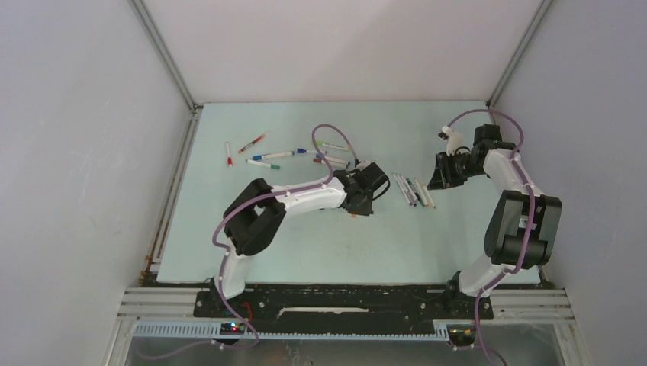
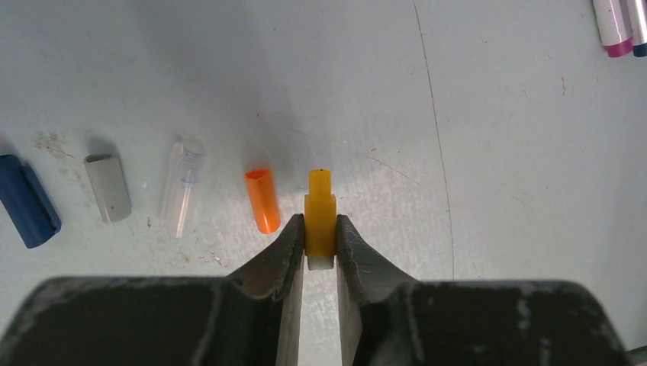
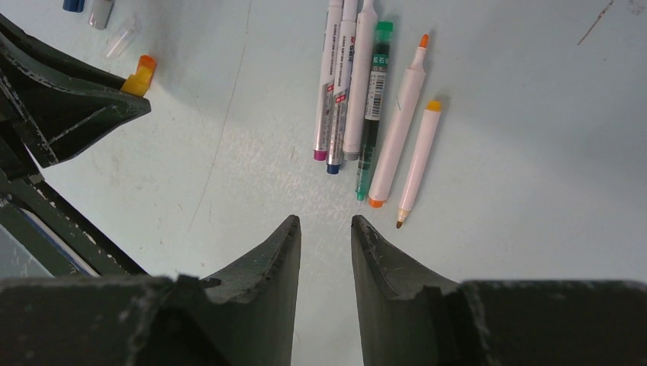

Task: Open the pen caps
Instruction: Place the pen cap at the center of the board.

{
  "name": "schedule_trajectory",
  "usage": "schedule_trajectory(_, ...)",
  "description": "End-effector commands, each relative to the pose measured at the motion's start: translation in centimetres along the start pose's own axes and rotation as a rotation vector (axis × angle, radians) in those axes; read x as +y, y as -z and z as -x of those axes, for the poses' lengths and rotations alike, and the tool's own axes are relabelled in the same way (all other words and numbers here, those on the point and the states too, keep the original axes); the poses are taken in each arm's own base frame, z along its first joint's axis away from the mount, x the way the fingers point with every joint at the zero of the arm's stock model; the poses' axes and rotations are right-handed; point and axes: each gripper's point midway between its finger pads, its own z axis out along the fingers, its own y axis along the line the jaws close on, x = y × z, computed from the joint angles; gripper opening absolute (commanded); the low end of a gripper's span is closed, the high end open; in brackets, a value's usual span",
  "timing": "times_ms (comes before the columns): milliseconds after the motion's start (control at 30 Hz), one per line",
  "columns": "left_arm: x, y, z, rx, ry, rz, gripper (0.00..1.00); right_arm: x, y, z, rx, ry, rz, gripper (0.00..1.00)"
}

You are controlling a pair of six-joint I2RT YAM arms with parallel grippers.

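Found left jaws clamped on a yellow cap (image 2: 320,213), their dark matte faces set against both of its flat sides, low over the bench (image 2: 496,152). Noted the cap as opaque plastic, stepped in shape: a broad square-shouldered body with a narrower stub at the far end. Noted a white bit under it, identity unclear.

Counted four loose caps lying on the bench to one side of it, in a row and apart from one another:
- orange cap (image 2: 262,200): glossy, cylindrical, just beside the jaws
- clear cap (image 2: 181,197): long, transparent, round-ended
- grey cap (image 2: 107,187): short, flat-sided
- blue cap (image 2: 28,200): dark, with a raised ridge along it

Recorded the bench surface as pale blue-green and smooth, marked with fine scratches and crumbs.

Found right jaws apart, nothing between them, hovering above bare bench. Logged a row of pens (image 3: 343,91) beyond them, laid side by side:
- white barrels with magenta and blue ends
- green pen (image 3: 374,99) with a white label
- orange-tipped marker (image 3: 400,114), uncapped
- yellow-ended pen (image 3: 420,152), slim, with a bare nib

Seen from above: further pens (image 1: 267,156) scattered at the far left of the bench, well apart from the row.
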Motion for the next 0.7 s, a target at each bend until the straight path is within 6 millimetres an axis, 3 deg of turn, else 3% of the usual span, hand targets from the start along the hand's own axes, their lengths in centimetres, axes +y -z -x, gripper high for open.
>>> schedule_trajectory(0, -1.2, 1.4, 2.1, -0.050, -0.003, -0.042, 0.23, 0.8, 1.1, 1.5, -0.045, 0.051, 0.003, 0.34)
schedule_trajectory(333, -1.2, 3.3, 3.1, -0.092, 0.001, -0.070, 0.28, 0.8, 1.1, 1.5, -0.043, 0.050, 0.007, 0.34)
schedule_trajectory(533, -1.0, 6.8, 5.0, -0.202, 0.013, -0.122, 0.29, 1.0, 1.2, 1.5, -0.047, 0.055, 0.013, 0.34)
schedule_trajectory(667, 0.2, 9.4, 6.2, -0.298, 0.031, -0.145, 0.30, 1.2, 1.3, 1.7, -0.054, 0.061, 0.020, 0.34)
